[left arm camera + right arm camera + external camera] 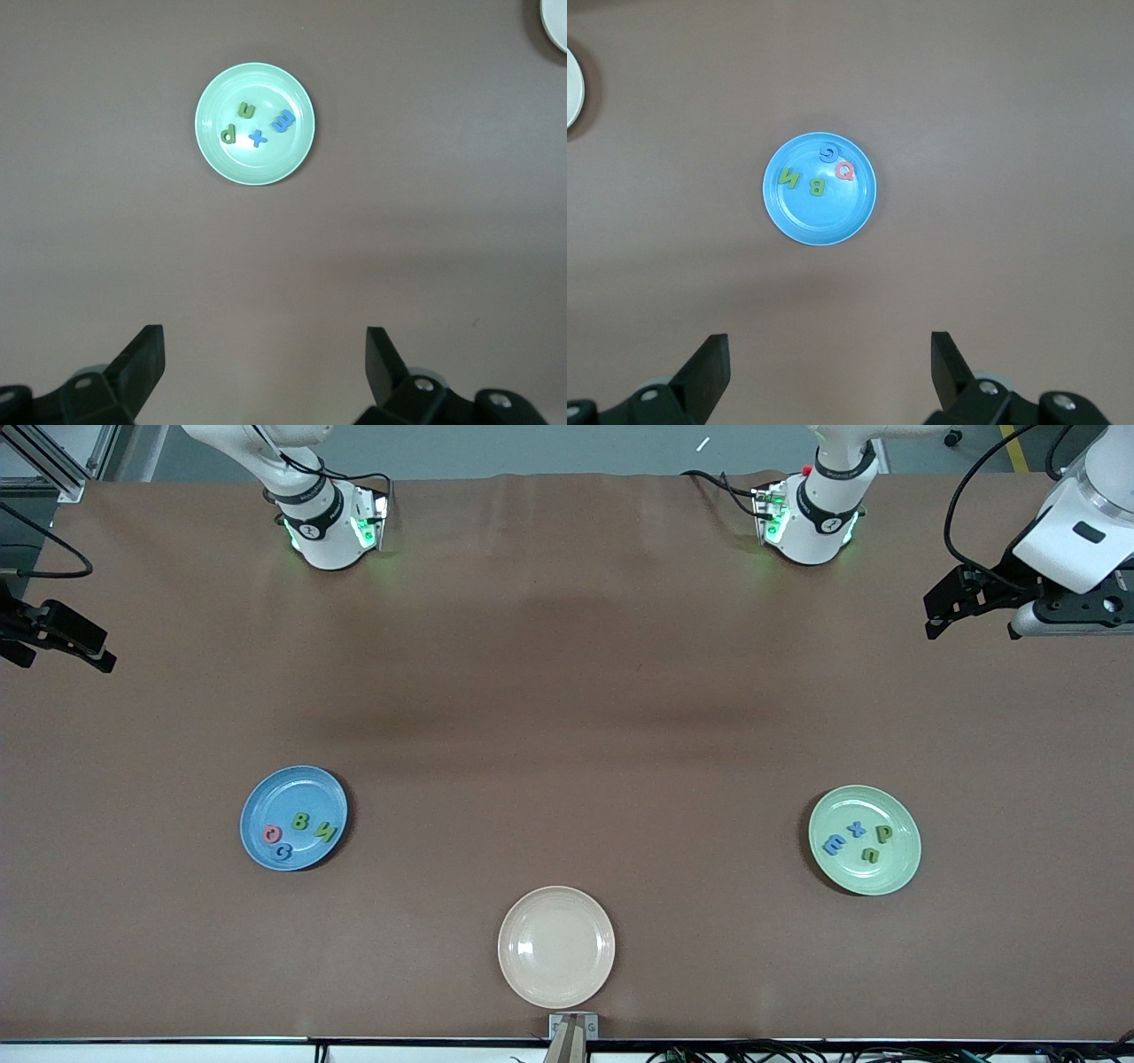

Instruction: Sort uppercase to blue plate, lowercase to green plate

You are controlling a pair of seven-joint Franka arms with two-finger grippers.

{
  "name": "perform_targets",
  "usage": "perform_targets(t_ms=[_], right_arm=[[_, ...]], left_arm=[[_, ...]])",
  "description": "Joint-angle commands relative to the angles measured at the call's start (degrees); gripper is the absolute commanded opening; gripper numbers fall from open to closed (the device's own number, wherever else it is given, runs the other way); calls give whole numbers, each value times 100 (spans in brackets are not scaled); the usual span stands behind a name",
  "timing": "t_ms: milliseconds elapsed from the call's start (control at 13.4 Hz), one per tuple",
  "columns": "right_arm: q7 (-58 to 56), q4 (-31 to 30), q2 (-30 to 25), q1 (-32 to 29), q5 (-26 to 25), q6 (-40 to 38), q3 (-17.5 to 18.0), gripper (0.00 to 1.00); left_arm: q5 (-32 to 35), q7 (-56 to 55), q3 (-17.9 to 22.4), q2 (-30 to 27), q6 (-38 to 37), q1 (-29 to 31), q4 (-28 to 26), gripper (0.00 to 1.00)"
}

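The blue plate [266, 802] holds the uppercase pieces: red Q [272, 833], blue G [283, 852], green B [300, 821] and green N [325, 833]. It also shows in the right wrist view [824, 221]. The green plate [864, 877] holds the lowercase pieces: blue m [834, 843], blue x [856, 829], green p [884, 833] and green n [871, 856]. It also shows in the left wrist view [213, 150]. My left gripper [952, 602] [264, 341] is open and empty, high over the left arm's end of the table. My right gripper [64, 646] [829, 345] is open and empty, high over the right arm's end.
An empty beige plate [556, 946] lies nearest the front camera, between the two other plates. The brown table [567, 691] is bare between the plates and the arm bases.
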Motion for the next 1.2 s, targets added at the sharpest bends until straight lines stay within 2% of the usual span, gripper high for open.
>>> perform_targets(t_ms=[0, 374, 1121], right_arm=[[38, -82, -96, -101, -16, 36, 84, 100], [38, -91, -96, -101, -16, 36, 84, 100], [38, -91, -96, -101, -16, 36, 84, 100]], left_arm=[[-131, 19, 13, -57, -72, 17, -9, 100], [-148, 19, 22, 233, -213, 17, 395, 100], [-131, 1, 39, 321, -265, 35, 510, 100]])
